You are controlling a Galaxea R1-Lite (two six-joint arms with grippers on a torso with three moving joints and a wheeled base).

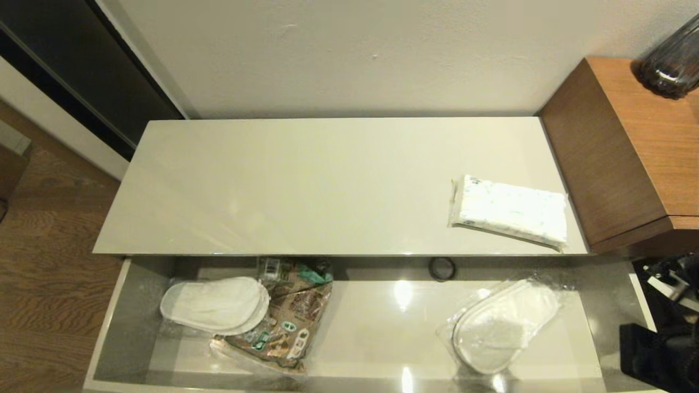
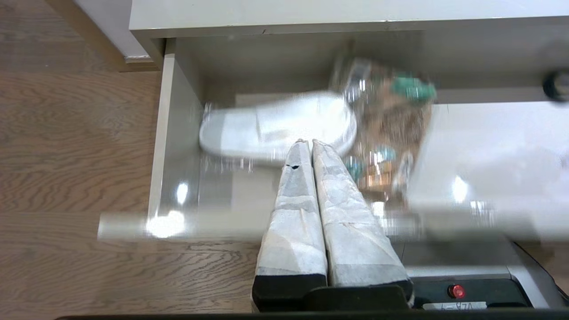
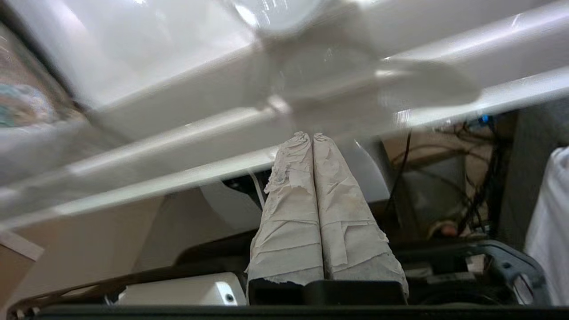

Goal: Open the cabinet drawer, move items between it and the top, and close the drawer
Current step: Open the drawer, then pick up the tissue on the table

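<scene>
The cabinet drawer (image 1: 117,322) stands pulled open below the top (image 1: 306,185). A white tissue pack (image 1: 510,210) with faint blue print lies on the top's right end. Inside the drawer, white slippers (image 1: 213,304) rest at the left, and another pair in clear plastic (image 1: 502,325) lies at the right. My left gripper (image 2: 310,142) is shut and empty, held over the drawer's front edge, its tips pointing at the left slippers (image 2: 275,129). My right gripper (image 3: 311,134) is shut and empty, close to the drawer's front rim (image 3: 178,146).
A brown printed packet (image 1: 289,319) lies against the left slippers. A small dark ring (image 1: 441,268) sits at the drawer's back. A brown wood-grain desk (image 1: 628,147) with a dark glass vase (image 1: 673,60) adjoins the top's right end. Wood floor (image 1: 49,273) lies to the left.
</scene>
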